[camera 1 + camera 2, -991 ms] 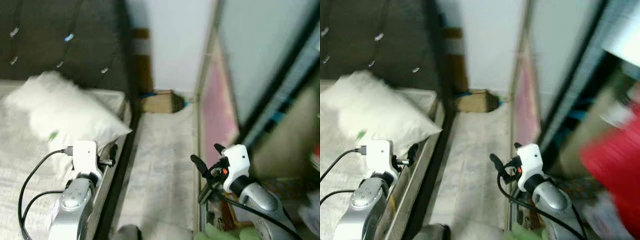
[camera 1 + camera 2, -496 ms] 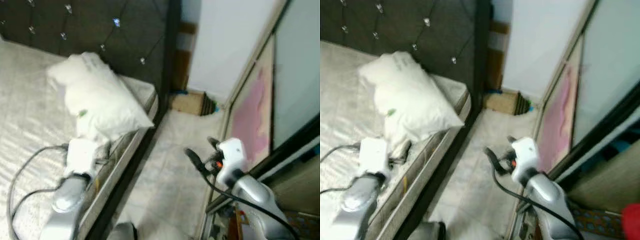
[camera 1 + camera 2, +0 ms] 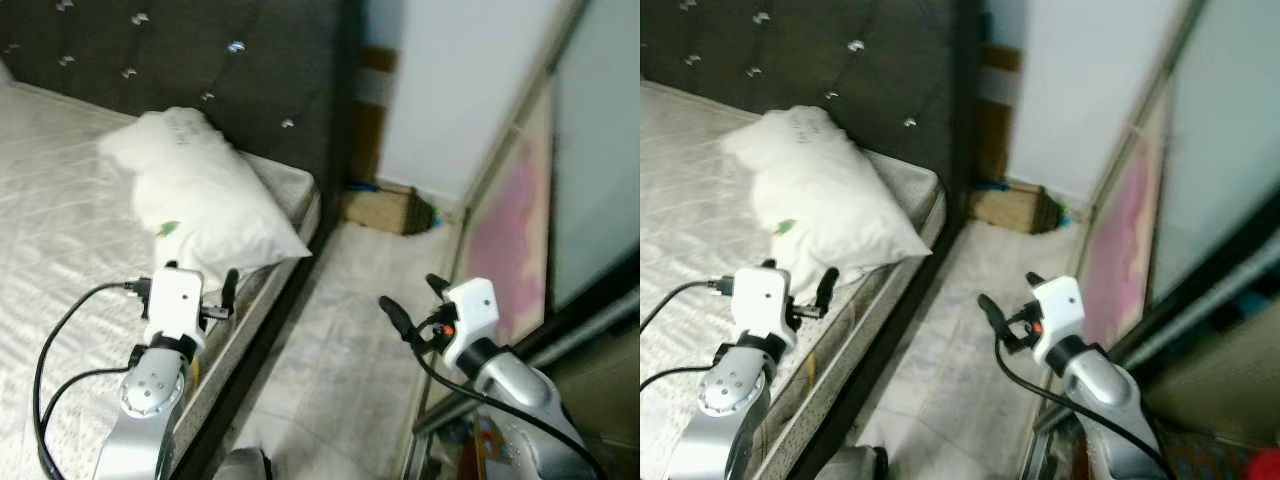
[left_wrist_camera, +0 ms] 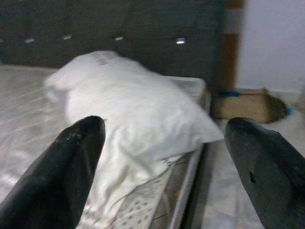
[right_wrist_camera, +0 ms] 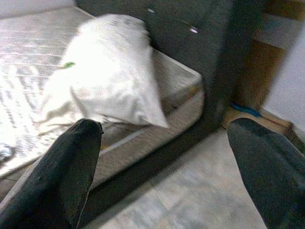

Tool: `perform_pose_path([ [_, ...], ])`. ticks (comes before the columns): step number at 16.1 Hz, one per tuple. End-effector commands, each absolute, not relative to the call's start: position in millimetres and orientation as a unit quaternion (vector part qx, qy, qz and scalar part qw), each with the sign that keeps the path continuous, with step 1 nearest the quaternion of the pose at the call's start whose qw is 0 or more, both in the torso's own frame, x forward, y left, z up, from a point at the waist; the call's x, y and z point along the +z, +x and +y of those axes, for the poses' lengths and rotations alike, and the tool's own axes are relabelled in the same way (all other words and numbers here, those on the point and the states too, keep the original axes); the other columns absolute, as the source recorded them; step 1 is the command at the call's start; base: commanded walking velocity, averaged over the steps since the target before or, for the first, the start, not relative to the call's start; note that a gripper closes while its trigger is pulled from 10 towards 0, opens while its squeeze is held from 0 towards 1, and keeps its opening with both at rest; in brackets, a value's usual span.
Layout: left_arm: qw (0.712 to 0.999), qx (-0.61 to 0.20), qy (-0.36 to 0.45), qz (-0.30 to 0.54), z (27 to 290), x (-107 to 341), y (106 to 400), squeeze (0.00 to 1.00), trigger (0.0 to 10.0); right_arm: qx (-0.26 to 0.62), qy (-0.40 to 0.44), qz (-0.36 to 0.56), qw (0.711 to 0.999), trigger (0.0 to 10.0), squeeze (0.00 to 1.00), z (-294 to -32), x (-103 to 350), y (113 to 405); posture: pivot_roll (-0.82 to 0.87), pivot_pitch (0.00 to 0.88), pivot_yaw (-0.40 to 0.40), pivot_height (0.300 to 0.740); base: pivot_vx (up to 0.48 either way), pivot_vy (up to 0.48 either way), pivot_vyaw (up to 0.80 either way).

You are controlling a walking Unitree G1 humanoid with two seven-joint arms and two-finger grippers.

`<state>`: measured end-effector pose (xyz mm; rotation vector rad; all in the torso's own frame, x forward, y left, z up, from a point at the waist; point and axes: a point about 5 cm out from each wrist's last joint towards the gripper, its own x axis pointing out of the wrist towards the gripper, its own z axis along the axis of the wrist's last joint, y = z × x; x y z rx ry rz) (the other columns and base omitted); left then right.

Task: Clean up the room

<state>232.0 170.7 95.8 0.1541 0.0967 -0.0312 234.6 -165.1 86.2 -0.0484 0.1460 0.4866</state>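
White pillow [image 3: 200,195] lies on the bed mattress [image 3: 60,230], at the corner nearest the dark tufted headboard [image 3: 200,50], one tip poking over the mattress edge. A small green mark shows on its near side. Left gripper [image 3: 195,285] hovers over the bed edge just short of the pillow, fingers [image 4: 71,171] spread wide, nothing between them. Right gripper [image 3: 410,305] hangs over the pale tiled floor [image 3: 340,340] between the bed and the sliding wardrobe door [image 3: 520,200], fingers [image 5: 62,171] also spread apart, holding nothing. A brown cardboard box [image 3: 385,205] sits on the floor against the white wall [image 3: 450,80], past the headboard. Black cables run along both silver arms.
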Motion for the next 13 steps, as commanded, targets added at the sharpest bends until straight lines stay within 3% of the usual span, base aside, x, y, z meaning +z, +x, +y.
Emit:
perform_pose_path([
  [1, 0.997, -0.015, 0.06, 0.051, 169.5, 95.3, 230.8, 0.0, 10.0, 0.242, -0.028, 0.073, 0.967, 10.0, 0.0, -167.5, 85.8, 234.0, 0.02, 0.069, -0.033, 0.74, 0.0, 0.0, 0.79],
  [9, 0.996, -0.039, 0.062, 0.055, 169.2, 90.0, 229.3, 0.0, 10.0, 0.233, -0.033, 0.065, 0.97, 10.0, 0.0, -170.4, 85.5, 241.2, 0.02, 0.061, -0.036, 0.74, 0.0, 0.0, 0.79],
  [13, 0.996, -0.036, 0.06, 0.053, 170.9, 89.8, 230.2, 0.0, 10.0, 0.216, -0.034, 0.059, 0.974, 10.0, 0.0, -173.1, 86.4, 243.4, 0.02, 0.066, -0.034, 0.74, 0.0, 0.0, 0.24],
])
